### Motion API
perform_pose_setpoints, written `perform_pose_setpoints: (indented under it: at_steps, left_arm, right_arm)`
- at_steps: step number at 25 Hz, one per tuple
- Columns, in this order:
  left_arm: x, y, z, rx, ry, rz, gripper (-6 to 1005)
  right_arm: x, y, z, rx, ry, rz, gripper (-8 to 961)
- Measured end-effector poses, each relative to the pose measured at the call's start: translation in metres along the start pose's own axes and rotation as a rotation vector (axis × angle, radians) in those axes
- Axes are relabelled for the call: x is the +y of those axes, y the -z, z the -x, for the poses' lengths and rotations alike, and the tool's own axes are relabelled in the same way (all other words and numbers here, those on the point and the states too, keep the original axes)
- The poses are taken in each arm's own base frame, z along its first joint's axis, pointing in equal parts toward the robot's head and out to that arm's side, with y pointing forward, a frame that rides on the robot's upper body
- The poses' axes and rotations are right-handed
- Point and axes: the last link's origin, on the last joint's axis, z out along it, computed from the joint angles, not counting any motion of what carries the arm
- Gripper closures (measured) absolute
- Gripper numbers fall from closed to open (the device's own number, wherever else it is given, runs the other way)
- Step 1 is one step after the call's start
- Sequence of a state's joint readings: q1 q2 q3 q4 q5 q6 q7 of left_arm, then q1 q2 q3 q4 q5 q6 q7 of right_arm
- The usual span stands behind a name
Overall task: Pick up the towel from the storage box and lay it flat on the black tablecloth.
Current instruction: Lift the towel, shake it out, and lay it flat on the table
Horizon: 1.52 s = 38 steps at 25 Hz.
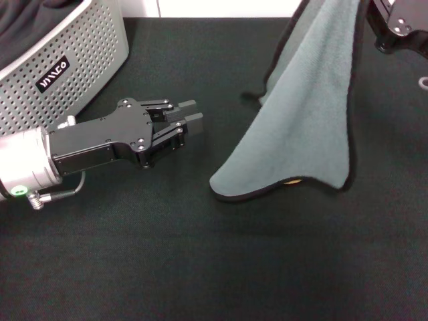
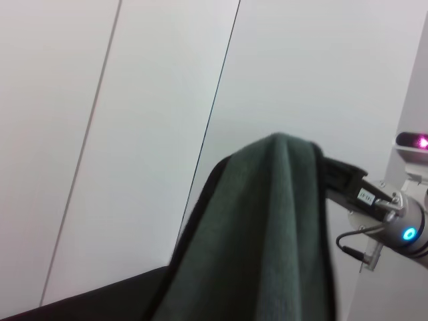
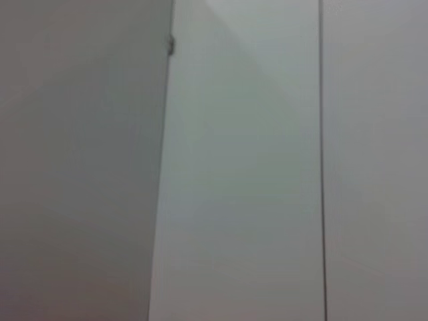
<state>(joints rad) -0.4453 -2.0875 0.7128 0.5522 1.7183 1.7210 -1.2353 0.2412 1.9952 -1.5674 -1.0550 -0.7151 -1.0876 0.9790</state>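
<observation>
Black tablecloth (image 1: 200, 267) covers the tabletop; the right gripper (image 1: 394, 27) dangles the towel (image 1: 301, 120), its grip hidden, lower hem touching down beside the left gripper (image 1: 190, 119), fingers partly open.

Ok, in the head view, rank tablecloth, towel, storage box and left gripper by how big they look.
1. Tablecloth, fills most of the view.
2. Towel, hanging.
3. Storage box and left gripper: close; the box is cropped and the gripper nearer, so unranked.

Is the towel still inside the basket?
No, the towel hangs outside the storage box, held up by the right gripper, its lower edge touching the black tablecloth.
</observation>
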Motion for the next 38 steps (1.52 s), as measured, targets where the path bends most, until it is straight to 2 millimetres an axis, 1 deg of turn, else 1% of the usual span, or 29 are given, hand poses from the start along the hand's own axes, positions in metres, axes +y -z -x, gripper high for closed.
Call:
perform_pose_setpoints:
  at_steps: [5,8,14,18,20,23,26,29,30,33,35,38]
  left_arm:
    - [0.000,-0.002,0.000,-0.011,0.006,0.011,750]
    - [0.003,-0.005,0.005,-0.019,0.027,0.024,750]
    - [0.012,-0.012,0.018,-0.037,0.094,0.071,749]
    - [0.027,-0.016,0.028,-0.022,0.159,0.134,749]
    - [0.032,-0.018,0.030,-0.009,0.170,0.152,749]
    - [0.034,-0.019,0.031,0.006,0.157,0.155,749]
    - [0.034,-0.020,0.032,0.032,0.140,0.141,749]
    - [0.035,-0.019,0.035,0.041,0.128,0.130,749]
    - [0.035,-0.018,0.035,0.041,0.128,0.128,749]
    - [0.036,-0.016,0.036,0.040,0.123,0.120,749]
    - [0.035,-0.015,0.037,0.039,0.118,0.113,749]
    - [0.034,-0.014,0.038,0.037,0.107,0.104,749]
  right_arm:
    - [-0.001,0.002,-0.007,0.031,-0.010,-0.008,928]
    - [0.000,-0.001,-0.009,0.049,-0.003,0.002,927]
    - [0.001,-0.020,-0.005,0.045,0.031,0.035,925]
    - [0.000,-0.035,0.000,0.031,0.065,0.043,923]
    - [-0.002,-0.042,0.001,0.030,0.084,0.035,923]
    - [-0.005,-0.049,0.004,0.022,0.088,0.021,922]
    - [-0.008,-0.052,0.010,-0.003,0.099,0.008,921]
    - [-0.009,-0.052,0.025,-0.058,0.125,-0.013,920]
    - [-0.010,-0.050,0.033,-0.080,0.136,-0.026,920]
    - [-0.014,-0.043,0.047,-0.093,0.170,-0.078,919]
    - [-0.016,-0.043,0.049,-0.077,0.181,-0.108,918]
    - [-0.016,-0.048,0.038,0.000,0.183,-0.141,917]
